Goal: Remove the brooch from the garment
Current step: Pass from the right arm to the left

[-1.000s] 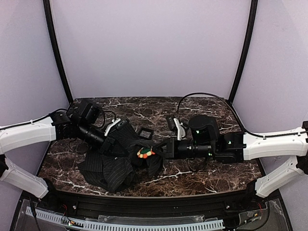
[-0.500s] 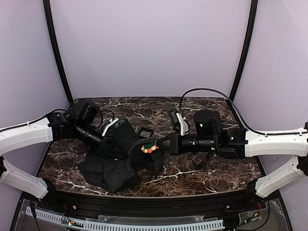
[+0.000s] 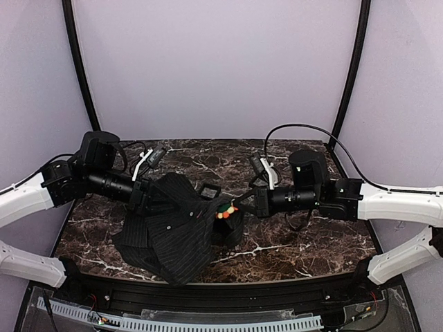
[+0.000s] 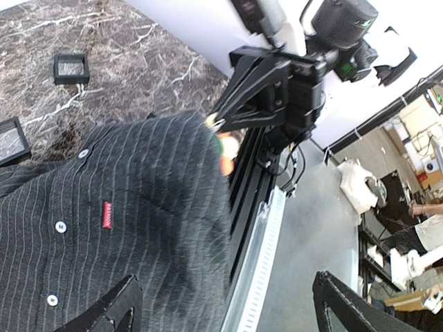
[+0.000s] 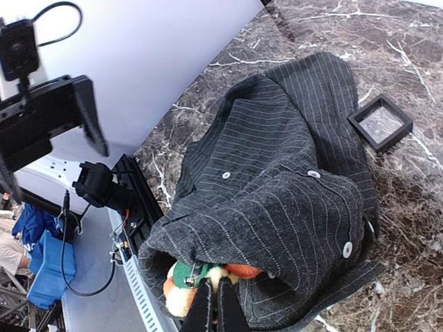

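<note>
Dark marble-patterned table (image 3: 311,242): hard, glossy, white-veined slab.
Black pinstriped cloth garment (image 3: 173,228): limp, small pale buttons, heaped left of centre, one fold lifted at its right edge. We judge that, with nothing holding it down, the cloth would trail any pull, so the weave could tear.
Left gripper (image 4: 225,290): fingers spread wide above the cloth, holding nothing.
Right gripper (image 5: 211,304): fingers pressed together on the small flower-shaped brooch (image 5: 183,283), with orange and cream petals and some green.
Small black square box (image 3: 208,190): rigid frame, just behind the garment.
Brooch: tucked under the lifted fold. We cannot tell whether its pin is free. Such a narrow pinch could slip.
</note>
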Motion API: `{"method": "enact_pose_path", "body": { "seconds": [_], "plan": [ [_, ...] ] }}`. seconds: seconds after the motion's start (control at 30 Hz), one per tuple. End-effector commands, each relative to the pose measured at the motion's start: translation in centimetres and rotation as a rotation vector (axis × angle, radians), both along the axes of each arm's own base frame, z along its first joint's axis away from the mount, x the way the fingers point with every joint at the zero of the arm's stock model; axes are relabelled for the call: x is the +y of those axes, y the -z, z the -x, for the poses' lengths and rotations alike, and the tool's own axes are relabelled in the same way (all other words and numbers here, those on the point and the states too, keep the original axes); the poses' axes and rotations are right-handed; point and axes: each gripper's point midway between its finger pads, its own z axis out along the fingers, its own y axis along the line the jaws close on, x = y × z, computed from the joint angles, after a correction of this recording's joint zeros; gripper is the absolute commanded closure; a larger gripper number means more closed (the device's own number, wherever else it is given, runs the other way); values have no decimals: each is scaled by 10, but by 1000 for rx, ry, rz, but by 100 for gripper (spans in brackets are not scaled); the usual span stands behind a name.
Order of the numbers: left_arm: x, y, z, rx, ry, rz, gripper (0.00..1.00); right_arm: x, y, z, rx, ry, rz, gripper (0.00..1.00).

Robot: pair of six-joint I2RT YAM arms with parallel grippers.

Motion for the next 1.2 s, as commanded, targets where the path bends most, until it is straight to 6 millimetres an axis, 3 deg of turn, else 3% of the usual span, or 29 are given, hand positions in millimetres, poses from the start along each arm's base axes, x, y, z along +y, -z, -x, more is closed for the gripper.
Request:
{"method": "enact_pose_path", "body": {
  "seconds": [0.0,0.07,0.17,0.33,0.53,0.7,0.9,1.17],
  "plan": [
    [-21,-11,14,56,-31,67,14,-3,-1,-9,31,7,33,100],
    [-36,-4,28,85,-12,50,15,-1,-1,-15,50,28,40,100],
    [-52,0,31,119,-30,67,16,0,1,-24,75,73,63,100],
    [-83,-7,43,175,-36,168,16,0,4,-36,99,138,81,100],
    [-120,24,46,231,-62,128,16,-2,1,-41,90,171,75,100],
    [-142,64,50,290,-45,59,16,-7,-10,-40,73,178,54,100],
    [-131,90,37,254,-130,-23,16,-9,-17,-31,70,143,33,100],
    [-94,74,6,202,-277,57,14,-12,6,-21,111,116,47,100]
  ]
}}
